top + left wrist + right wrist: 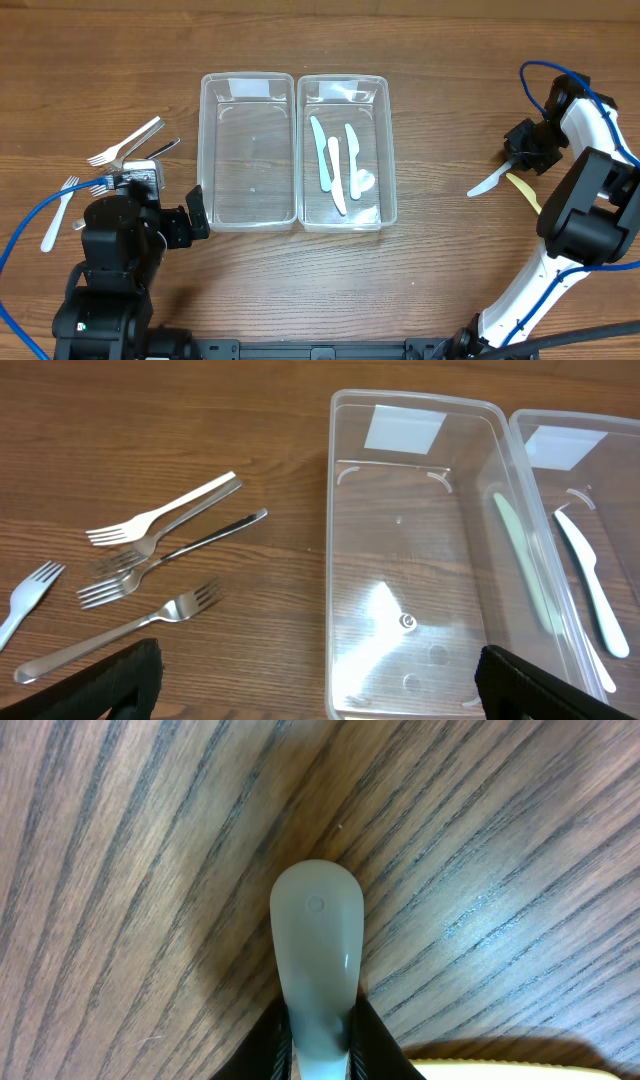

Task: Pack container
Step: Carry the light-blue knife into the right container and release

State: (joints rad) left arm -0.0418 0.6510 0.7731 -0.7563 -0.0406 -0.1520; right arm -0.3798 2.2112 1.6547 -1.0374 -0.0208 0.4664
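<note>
From overhead, two clear tubs stand side by side at mid-table. The left container (250, 160) is bare inside, and the right container (375, 130) holds three pale plastic knives (335, 175) lying lengthwise. A loose cluster of forks (148, 127), metal and white plastic, lies well to the left. That split suggests sorting by kind, with the forks meant for the bare tub. Far to the right, the right pincer (518, 160) is pinching one end of a white knife (488, 183), and a yellow knife (523, 190) lies just beside it.

In the left wrist view, the left pincer (318, 660) is spread wide. Its dark fingers frame the forks on one side and the bare tub on the other. It holds nothing, and I judge it to be waiting its turn.

The right wrist view shows the jaws pressed together on the white knife, whose rounded end juts past them. An end grip should let it be lowered lengthwise among the others. I cannot tell whether it has left the wood.

The table (440, 270) is brown, strongly grained wood. Nothing of the room shows beyond it.
</note>
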